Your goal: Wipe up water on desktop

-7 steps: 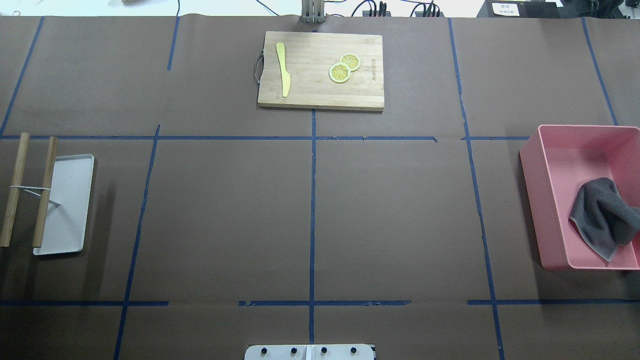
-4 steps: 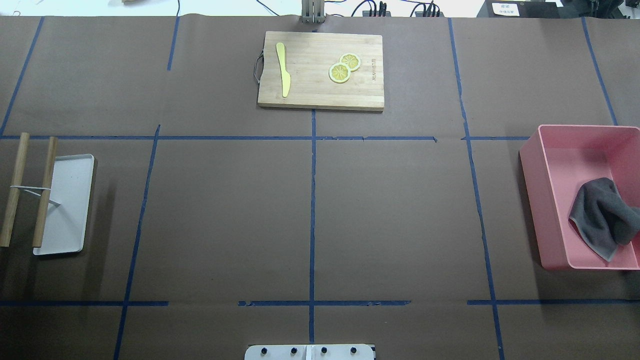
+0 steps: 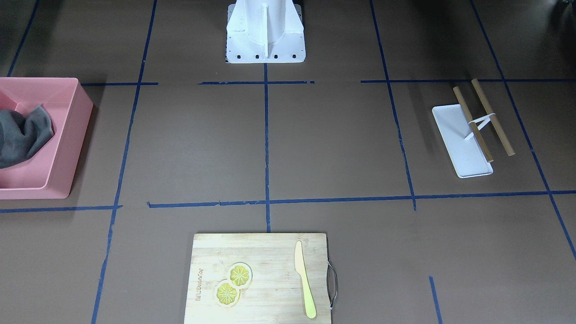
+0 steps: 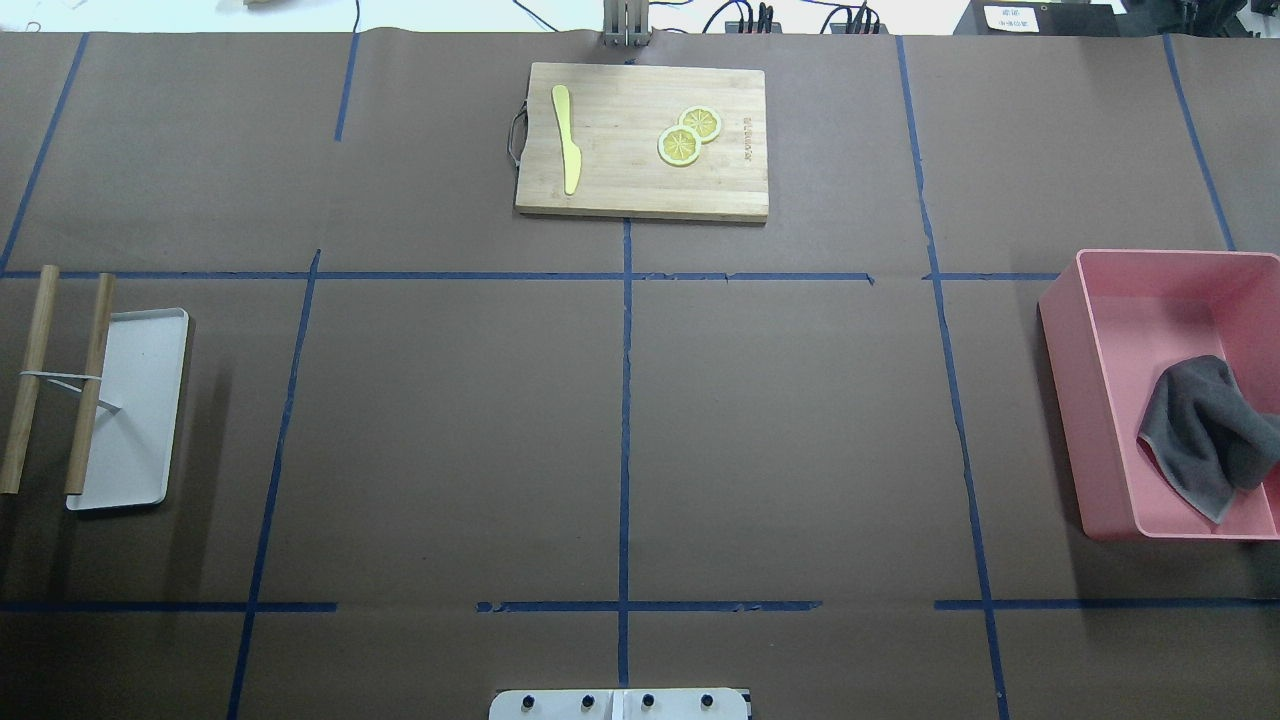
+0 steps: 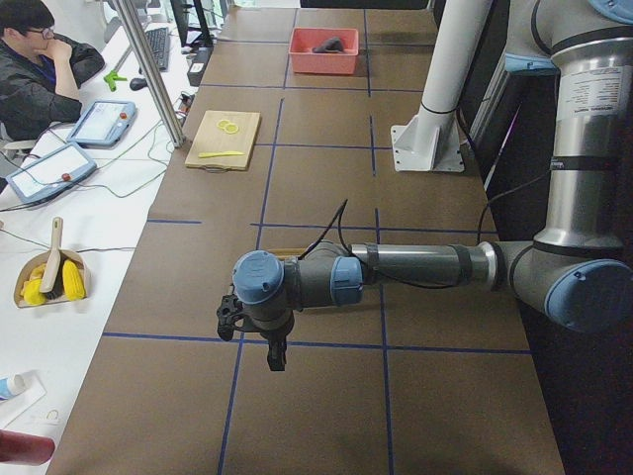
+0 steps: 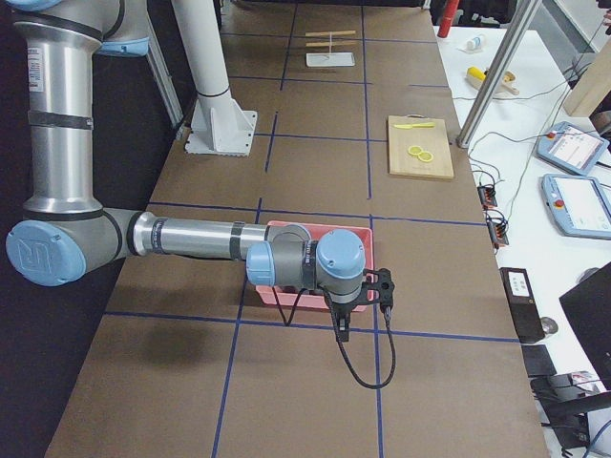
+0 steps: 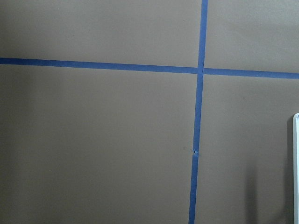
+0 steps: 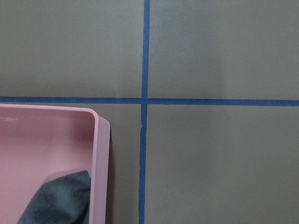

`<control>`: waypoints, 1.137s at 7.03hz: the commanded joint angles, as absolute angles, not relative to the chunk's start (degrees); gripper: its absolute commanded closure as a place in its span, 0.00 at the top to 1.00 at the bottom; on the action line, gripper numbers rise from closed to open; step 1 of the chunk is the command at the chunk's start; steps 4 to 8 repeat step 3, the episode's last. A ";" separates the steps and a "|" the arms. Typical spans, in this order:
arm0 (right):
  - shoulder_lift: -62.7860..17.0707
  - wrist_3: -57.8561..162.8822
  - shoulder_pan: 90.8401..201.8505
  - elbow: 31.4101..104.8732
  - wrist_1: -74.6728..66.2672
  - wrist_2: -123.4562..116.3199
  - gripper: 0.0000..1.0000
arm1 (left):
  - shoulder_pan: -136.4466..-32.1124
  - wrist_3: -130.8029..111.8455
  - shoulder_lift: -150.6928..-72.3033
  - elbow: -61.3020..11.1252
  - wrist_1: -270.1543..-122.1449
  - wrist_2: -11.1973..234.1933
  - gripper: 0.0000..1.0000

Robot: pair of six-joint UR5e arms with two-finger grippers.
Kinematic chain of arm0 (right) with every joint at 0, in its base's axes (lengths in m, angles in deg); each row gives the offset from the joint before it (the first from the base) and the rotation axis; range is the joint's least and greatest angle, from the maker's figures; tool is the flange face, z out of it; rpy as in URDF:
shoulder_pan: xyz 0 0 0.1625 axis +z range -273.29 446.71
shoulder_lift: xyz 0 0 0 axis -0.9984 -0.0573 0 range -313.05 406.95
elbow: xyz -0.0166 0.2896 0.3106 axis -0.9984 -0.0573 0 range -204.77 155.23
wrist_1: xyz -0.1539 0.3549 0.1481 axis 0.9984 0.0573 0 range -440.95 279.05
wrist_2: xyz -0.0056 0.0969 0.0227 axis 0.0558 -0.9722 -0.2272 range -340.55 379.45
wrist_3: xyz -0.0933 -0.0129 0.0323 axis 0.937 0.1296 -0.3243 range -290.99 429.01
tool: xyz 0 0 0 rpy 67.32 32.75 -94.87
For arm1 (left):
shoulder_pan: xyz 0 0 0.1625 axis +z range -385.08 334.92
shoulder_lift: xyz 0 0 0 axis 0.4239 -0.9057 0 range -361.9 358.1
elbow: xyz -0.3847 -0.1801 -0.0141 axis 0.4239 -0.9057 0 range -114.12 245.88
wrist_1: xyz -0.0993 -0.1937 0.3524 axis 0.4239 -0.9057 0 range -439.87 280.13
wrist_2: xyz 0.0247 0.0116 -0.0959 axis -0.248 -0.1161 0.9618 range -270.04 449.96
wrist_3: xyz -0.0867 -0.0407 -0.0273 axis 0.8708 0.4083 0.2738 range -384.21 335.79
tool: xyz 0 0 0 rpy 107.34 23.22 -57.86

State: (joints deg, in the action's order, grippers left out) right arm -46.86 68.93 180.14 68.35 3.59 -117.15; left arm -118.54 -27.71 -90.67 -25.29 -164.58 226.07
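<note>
The desktop point(image 4: 800, 420) is a dark-brown surface crossed by blue tape lines; no water shows on it in any view. A grey cloth point(image 4: 1205, 430) lies crumpled in a pink bin point(image 4: 1075, 400) at the right edge; it also shows in the right wrist view point(image 8: 58, 200). My left gripper point(image 5: 272, 358) hangs over the table's left end, and my right gripper point(image 6: 342, 329) hangs just past the pink bin point(image 6: 305, 227). Each shows only in a side view, so I cannot tell whether it is open or shut. Neither wrist view shows its fingers.
A wooden cutting board point(image 4: 620, 190) with a yellow knife point(image 4: 567, 135) and two lemon slices point(image 4: 680, 145) lies at the far middle. A white tray point(image 4: 140, 420) with two wooden rods point(image 4: 30, 380) sits at the left. The robot's base point(image 3: 265, 31) stands at the near edge.
</note>
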 commanded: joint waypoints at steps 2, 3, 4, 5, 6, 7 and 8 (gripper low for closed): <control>-47.09 68.93 180.14 68.40 3.51 -117.30 1.00 | -118.51 -27.72 -90.67 -25.35 -164.77 226.02 1.00; -47.18 68.93 180.14 68.49 3.51 -117.22 1.00 | -118.51 -27.72 -90.76 -25.35 -164.77 226.02 1.00; -47.18 68.93 180.14 68.49 3.51 -117.22 1.00 | -118.51 -27.72 -90.76 -25.35 -164.77 226.02 1.00; -47.18 68.93 180.14 68.49 3.51 -117.22 1.00 | -118.51 -27.72 -90.76 -25.35 -164.77 226.02 1.00; -47.18 68.93 180.14 68.49 3.51 -117.22 1.00 | -118.51 -27.72 -90.76 -25.35 -164.77 226.02 1.00; -47.18 68.93 180.14 68.49 3.51 -117.22 1.00 | -118.51 -27.72 -90.76 -25.35 -164.77 226.02 1.00; -47.18 68.93 180.14 68.49 3.51 -117.22 1.00 | -118.51 -27.72 -90.76 -25.35 -164.77 226.02 1.00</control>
